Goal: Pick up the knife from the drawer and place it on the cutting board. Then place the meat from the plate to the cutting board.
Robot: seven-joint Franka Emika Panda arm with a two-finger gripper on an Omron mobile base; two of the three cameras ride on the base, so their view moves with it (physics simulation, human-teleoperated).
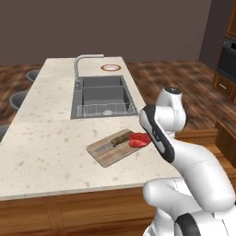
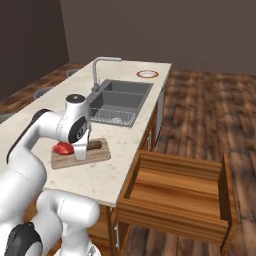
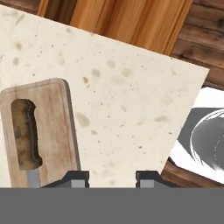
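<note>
**Knife is seen on the cutting board, gripper holding the meat**

The gripper point(image 3: 113, 177) is shown with fingertips slightly apart and the meat between them, over bare counter point(image 1: 46, 138). The knife point(image 1: 115, 142) is laid across the cutting board point(image 1: 108, 154), with the meat point(image 1: 138, 139) held in the gripper. The plate point(image 1: 110, 67) is left bare at 12 o'clock, past the sink point(image 1: 103, 97); the drawer point(image 2: 175, 187) is left open. The meat is judged soft, light and slippery, best pinched across its thick middle; the knife is judged stiff, best taken by its handle.
</note>
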